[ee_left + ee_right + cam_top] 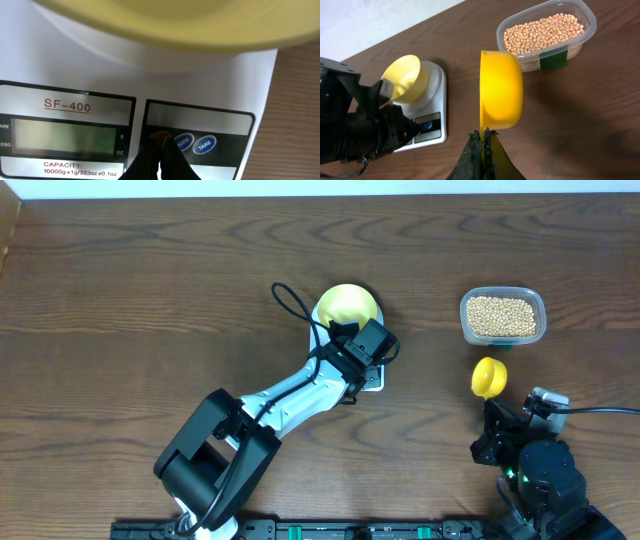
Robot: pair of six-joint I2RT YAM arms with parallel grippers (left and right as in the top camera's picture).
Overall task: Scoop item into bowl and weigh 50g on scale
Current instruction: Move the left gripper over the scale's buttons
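Observation:
The pale-yellow bowl (pixel 347 305) stands on the white scale (pixel 373 379), empty in the right wrist view (pixel 406 77). My left gripper (pixel 161 137) is shut, its tips pressed on a red button of the scale (pixel 260 90) left of the blue MODE and TARE buttons. The display (pixel 62 137) looks blank. My right gripper (pixel 483 134) is shut on the handle of a bright yellow scoop (pixel 500 90), held empty above the table. The beans (pixel 542 32) fill a clear plastic tub (pixel 503 317) beyond the scoop (pixel 488 377).
The left arm (pixel 290 395) reaches diagonally from the front base to the scale. The right arm base (pixel 535 465) sits at the front right. The dark wood table (pixel 120 300) extends left and behind.

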